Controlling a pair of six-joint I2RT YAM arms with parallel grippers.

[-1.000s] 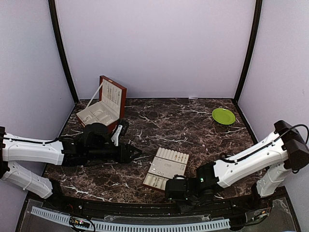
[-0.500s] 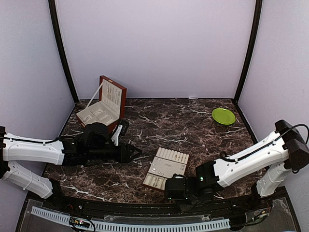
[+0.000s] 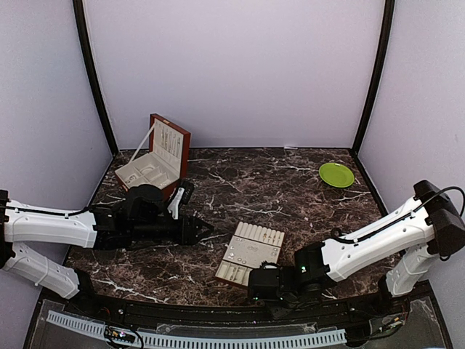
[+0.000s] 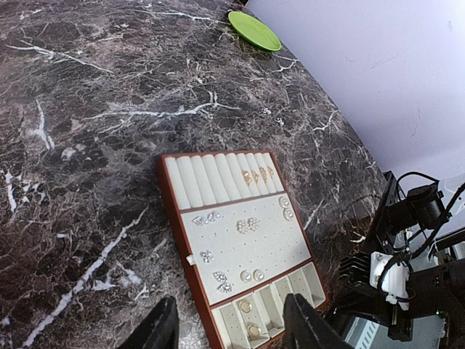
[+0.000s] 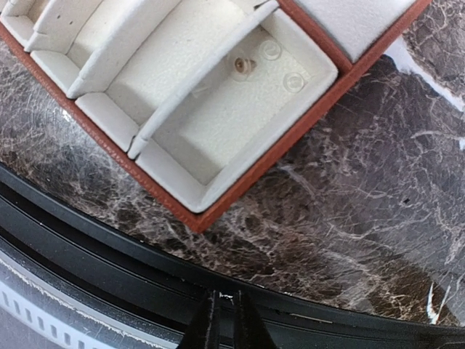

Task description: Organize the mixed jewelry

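The cream slotted tray (image 3: pixel 251 256) lies at the table's near middle and also shows in the left wrist view (image 4: pixel 195 187). Several tiny silvery and gold jewelry pieces (image 4: pixel 247 225) sit on its flat panel and in its small compartments. One stud (image 5: pixel 243 64) sits in a corner compartment of the tray (image 5: pixel 218 196). My left gripper (image 3: pixel 200 231) (image 4: pixel 231 327) is open and empty, just left of the tray. My right gripper (image 3: pixel 254 285) (image 5: pixel 221 313) is at the tray's near corner, over the table's black front edge. Its fingers are slightly apart and opening.
A red-brown wooden box (image 3: pixel 164 154) stands open at the back left. A green plate (image 3: pixel 336 174) (image 4: pixel 254 30) lies at the back right. The black front rail (image 5: pixel 109 254) runs just below the tray.
The right gripper has opened slightly over the front edge. The left arm and the tray have not moved.
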